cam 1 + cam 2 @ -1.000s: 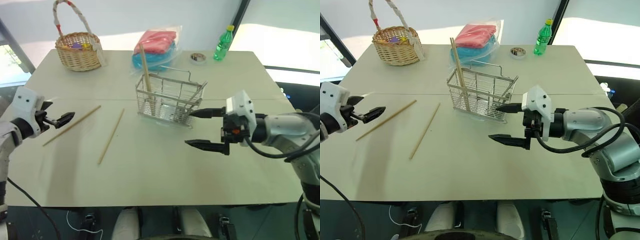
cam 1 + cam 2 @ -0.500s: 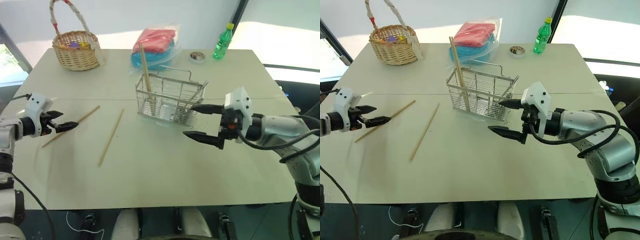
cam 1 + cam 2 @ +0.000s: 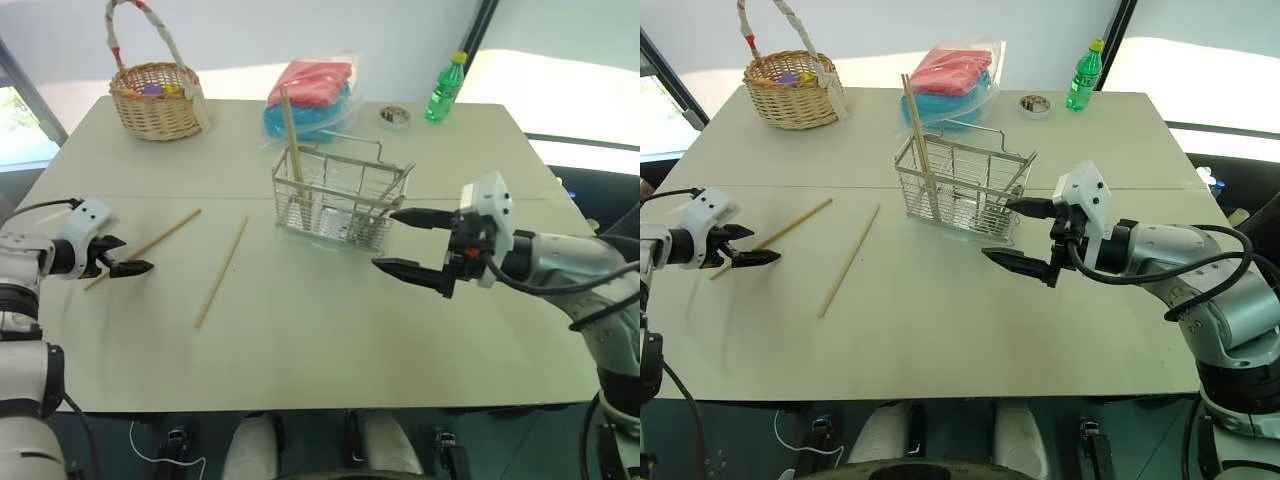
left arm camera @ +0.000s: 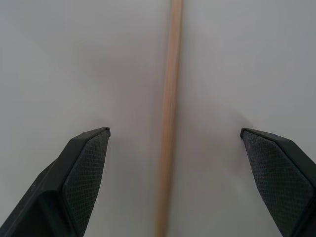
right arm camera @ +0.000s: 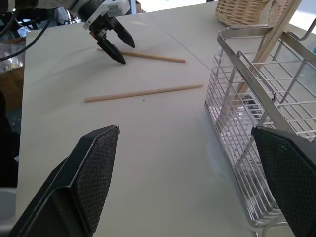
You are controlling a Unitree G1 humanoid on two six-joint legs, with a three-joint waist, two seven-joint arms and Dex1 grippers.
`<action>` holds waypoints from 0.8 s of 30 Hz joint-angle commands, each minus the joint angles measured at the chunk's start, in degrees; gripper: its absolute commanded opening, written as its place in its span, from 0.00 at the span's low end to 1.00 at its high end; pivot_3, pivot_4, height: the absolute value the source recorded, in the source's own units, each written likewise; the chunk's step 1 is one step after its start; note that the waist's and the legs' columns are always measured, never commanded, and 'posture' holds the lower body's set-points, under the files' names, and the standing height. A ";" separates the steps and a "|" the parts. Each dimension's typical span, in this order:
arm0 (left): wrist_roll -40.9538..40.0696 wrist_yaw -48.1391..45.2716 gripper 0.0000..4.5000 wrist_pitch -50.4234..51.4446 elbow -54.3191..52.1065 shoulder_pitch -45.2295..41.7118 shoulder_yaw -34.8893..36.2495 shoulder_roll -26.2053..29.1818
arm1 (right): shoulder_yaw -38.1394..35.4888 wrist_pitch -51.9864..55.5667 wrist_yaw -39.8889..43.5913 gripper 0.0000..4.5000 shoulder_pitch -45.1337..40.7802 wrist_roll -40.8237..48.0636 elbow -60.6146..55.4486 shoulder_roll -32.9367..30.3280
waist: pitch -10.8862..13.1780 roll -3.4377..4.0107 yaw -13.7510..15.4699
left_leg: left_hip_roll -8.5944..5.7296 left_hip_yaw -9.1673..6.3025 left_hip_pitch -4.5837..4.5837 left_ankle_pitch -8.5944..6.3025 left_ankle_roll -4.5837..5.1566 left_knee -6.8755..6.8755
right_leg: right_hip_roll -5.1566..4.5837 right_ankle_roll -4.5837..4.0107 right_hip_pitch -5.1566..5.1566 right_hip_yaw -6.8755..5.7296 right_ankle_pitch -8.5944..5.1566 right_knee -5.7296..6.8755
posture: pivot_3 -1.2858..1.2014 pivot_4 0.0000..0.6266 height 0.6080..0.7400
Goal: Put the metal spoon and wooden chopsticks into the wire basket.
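Note:
The wire basket (image 3: 340,205) stands mid-table with two of the wooden chopsticks (image 3: 290,130) upright in its left end. Two more chopsticks lie flat to its left, one (image 3: 165,232) farther out and one (image 3: 222,272) nearer the basket. My left gripper (image 3: 130,268) is open and low over the outer stick's near end. In the left wrist view that stick (image 4: 169,123) runs between the spread fingers (image 4: 84,168). My right gripper (image 3: 385,238) hangs open and empty just right of the basket. I cannot pick out the metal spoon among the wires.
A round wicker basket (image 3: 155,100) sits at the far left corner. A bagged pink and blue bundle (image 3: 310,90) lies behind the wire basket. A green bottle (image 3: 446,88) and a small round tin (image 3: 395,115) stand at the far right.
My left gripper has dropped toward the table and tipped downward, ending astride the outer chopstick's near end. The right gripper has stayed in place, still open.

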 commanded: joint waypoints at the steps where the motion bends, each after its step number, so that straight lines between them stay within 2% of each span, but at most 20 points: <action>1: 2.24 -0.12 1.00 -1.97 1.21 -0.99 -1.03 -0.05 | -2.04 -0.05 0.34 0.99 0.12 1.29 -2.55 -1.21 | 0.00 0.00 0.02 | 0.00 0.00 0.00 0.00 0.00 0.00 | 0.00 0.01 0.00 0.00 0.00 0.00 | 0.52 0.24 0.91; 4: 2.48 -0.89 0.81 -2.30 1.85 -1.55 -0.88 -0.56 | -2.04 0.20 0.04 1.00 0.08 1.36 -2.65 -1.20 | 0.00 0.00 0.00 | 0.00 0.00 0.04 0.00 0.00 0.00 | 0.00 0.03 0.01 0.00 0.00 0.05 | 0.52 0.24 0.91; 5: 2.61 -0.85 0.72 -2.33 2.01 -1.78 -0.84 -0.72 | -2.04 0.28 -0.03 1.00 0.05 1.38 -2.67 -1.20 | 0.00 0.00 0.03 | 0.00 0.00 0.04 0.00 0.00 0.01 | 0.00 0.03 0.01 0.00 0.00 0.07 | 0.52 0.24 0.91; 11: 3.83 -0.33 0.04 -2.47 2.51 -2.87 -1.00 -1.54 | -1.86 0.62 -0.57 1.00 -0.24 1.52 -2.75 -0.97 | 0.00 0.00 -0.02 | 0.00 -0.11 0.10 0.01 0.01 0.06 | 0.05 0.05 0.02 0.00 0.01 0.19 | 0.52 0.24 0.91; 12: 3.94 -0.34 0.00 -2.41 2.54 -3.03 -0.99 -1.64 | -1.90 0.71 -0.66 1.00 -0.25 1.59 -2.81 -0.92 | 0.00 0.00 -0.03 | 0.00 -0.13 0.10 0.01 0.01 0.06 | 0.06 0.06 0.01 0.00 0.01 0.21 | 0.52 0.24 0.91; 19: 3.00 -0.61 0.00 -0.99 0.82 -3.26 0.50 -1.88 | -1.82 0.59 -1.18 1.00 -0.21 1.57 -2.87 -0.64 | 0.00 0.00 0.06 | 0.01 -0.16 0.10 0.01 0.01 0.06 | 0.09 0.21 0.01 0.00 0.07 0.22 | 0.52 0.24 0.91; 24: -3.36 5.14 0.00 0.66 -5.15 -3.25 8.10 -2.29 | -2.18 0.45 -1.62 1.00 0.11 1.63 -3.13 -0.58 | 0.02 -0.09 0.07 | 0.02 -0.17 0.08 0.01 0.01 0.07 | 0.09 0.24 0.01 0.00 0.08 0.22 | 0.52 0.24 0.91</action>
